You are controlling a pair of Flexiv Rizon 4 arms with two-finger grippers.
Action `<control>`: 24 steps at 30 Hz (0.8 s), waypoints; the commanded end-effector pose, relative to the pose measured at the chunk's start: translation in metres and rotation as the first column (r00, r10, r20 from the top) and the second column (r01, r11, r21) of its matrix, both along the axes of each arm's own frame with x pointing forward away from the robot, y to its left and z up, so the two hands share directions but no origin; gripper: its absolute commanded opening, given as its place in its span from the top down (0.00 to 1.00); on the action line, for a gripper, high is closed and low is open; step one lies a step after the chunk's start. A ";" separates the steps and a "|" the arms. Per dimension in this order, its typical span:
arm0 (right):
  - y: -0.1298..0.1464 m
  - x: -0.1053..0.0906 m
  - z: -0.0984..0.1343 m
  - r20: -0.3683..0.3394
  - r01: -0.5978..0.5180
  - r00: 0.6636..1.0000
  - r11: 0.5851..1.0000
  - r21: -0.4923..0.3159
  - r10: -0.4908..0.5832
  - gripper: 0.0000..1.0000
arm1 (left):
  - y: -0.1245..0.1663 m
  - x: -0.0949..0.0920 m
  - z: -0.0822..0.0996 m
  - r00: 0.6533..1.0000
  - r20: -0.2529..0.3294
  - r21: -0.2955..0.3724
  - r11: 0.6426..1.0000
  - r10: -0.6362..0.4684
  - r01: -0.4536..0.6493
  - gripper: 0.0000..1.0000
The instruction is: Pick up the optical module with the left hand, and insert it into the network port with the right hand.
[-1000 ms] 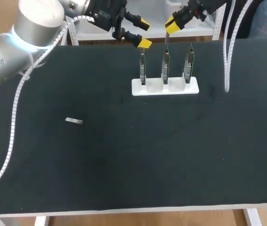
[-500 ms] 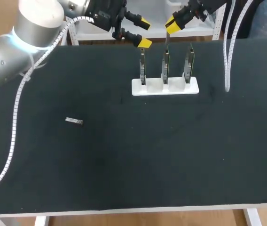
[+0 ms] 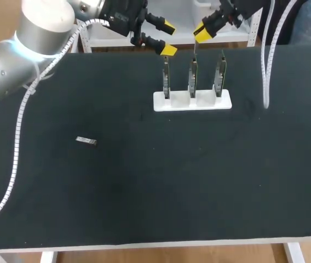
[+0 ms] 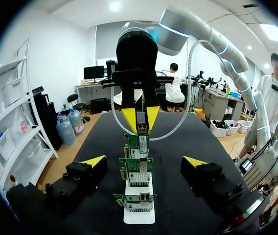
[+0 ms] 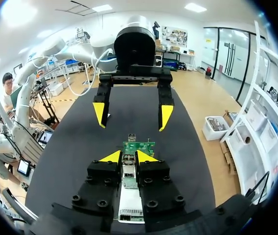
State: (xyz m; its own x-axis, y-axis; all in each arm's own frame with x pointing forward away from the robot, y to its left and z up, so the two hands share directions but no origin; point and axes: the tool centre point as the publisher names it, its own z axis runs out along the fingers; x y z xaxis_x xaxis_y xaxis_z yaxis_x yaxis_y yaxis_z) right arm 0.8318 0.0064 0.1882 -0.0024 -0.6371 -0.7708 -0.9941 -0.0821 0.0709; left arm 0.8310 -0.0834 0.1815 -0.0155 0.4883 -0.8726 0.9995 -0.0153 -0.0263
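My right gripper (image 3: 201, 33) hangs over the middle of three upright network cards (image 3: 192, 79) on a white stand (image 3: 193, 101). It is shut on a thin optical module (image 3: 194, 48) that points down at the middle card's top edge. In the right wrist view the module (image 5: 127, 170) sits between the yellow tips of that gripper (image 5: 128, 156), just above the cards (image 5: 138, 147). My left gripper (image 3: 167, 38) stands open and empty at the stand's far left side, facing the right one. From the left wrist, its tips (image 4: 145, 161) straddle the row of cards (image 4: 138, 171).
A second small metal module (image 3: 86, 141) lies flat on the black table (image 3: 172, 186), left of the middle. A white cable (image 3: 265, 66) from my right arm hangs down to the table right of the stand.
My right gripper has shifted very slightly with the module still in it. The left arm has not moved.
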 end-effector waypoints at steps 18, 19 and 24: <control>0.004 0.002 -0.003 -0.268 -0.310 0.911 0.949 0.062 0.315 1.00 | 0.000 -0.003 -0.001 1.000 0.005 -0.001 1.000 0.005 -0.005 0.00; 0.004 0.002 -0.004 -0.268 -0.311 0.910 0.948 0.062 0.316 1.00 | 0.000 -0.003 -0.001 1.000 0.005 -0.001 1.000 0.005 -0.005 0.00; 0.002 0.000 -0.004 -0.272 -0.320 0.906 0.945 0.064 0.325 1.00 | 0.000 -0.003 -0.001 1.000 0.005 -0.001 1.000 0.005 -0.005 0.00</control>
